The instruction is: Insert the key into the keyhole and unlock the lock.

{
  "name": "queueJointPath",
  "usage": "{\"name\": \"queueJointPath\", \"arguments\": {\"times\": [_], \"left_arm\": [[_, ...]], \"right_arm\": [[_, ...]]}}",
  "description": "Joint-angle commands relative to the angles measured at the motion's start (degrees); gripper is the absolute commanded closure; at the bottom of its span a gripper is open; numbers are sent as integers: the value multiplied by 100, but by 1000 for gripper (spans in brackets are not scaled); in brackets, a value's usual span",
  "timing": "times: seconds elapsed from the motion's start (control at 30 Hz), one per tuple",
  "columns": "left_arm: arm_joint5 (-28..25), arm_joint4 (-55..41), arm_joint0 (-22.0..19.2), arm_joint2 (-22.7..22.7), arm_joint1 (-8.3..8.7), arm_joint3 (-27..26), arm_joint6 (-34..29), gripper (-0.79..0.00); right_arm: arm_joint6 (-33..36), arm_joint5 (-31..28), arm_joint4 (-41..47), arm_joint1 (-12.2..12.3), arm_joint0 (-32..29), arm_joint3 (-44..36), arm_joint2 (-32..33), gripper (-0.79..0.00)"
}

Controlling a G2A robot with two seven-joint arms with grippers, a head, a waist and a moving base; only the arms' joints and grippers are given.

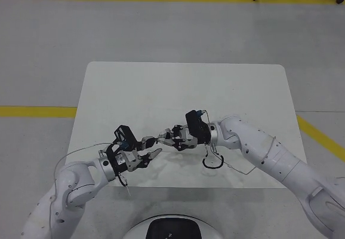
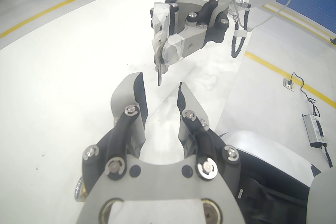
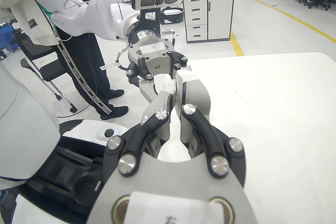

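Two hands meet in the air over the white bench (image 2: pixel 65 51). We see the right hand (image 2: pixel 163 62), its taped fingertips pinched tight, gripping the key (image 2: pixel 159 77) by its upper end so the thin dark blade hangs straight down. Just below the key, the left hand (image 2: pixel 160 89) is spread wide and holds nothing. Its fingers (image 2: pixel 139 96) stand either side of the key's tip without touching it.

We judge the main risk to be a slip. The key is thin and held at one end only, so an off-centre squeeze from the left hand could twist it loose and drop it to the bench beneath the key. Bulky tape crowds the key's upper end. Behind the key, a black cable loop (image 2: pixel 237 42) dangles from the right wrist and could snag.
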Motion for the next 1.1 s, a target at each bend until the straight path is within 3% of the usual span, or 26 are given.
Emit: {"name": "queueJointPath", "arguments": {"times": [0.0,0.5,0.7,0.77,1.07], "left_arm": [[8,2,-10,17,2,10,6,-194],[133,-57,-76,79,25,-20,-42,-58],[172,-132,-95,93,33,-23,-42,-83],[188,-173,-96,73,38,-20,-50,0],[464,-234,-86,93,43,-67,-152,0]], "right_arm": [[15,0,14,-1,15,8,-16,0],[53,0,55,-13,152,-5,-137,0],[43,0,40,-7,171,2,-168,0],[34,0,33,-1,171,3,-176,0],[23,0,-38,38,157,-25,-183,0]]}}
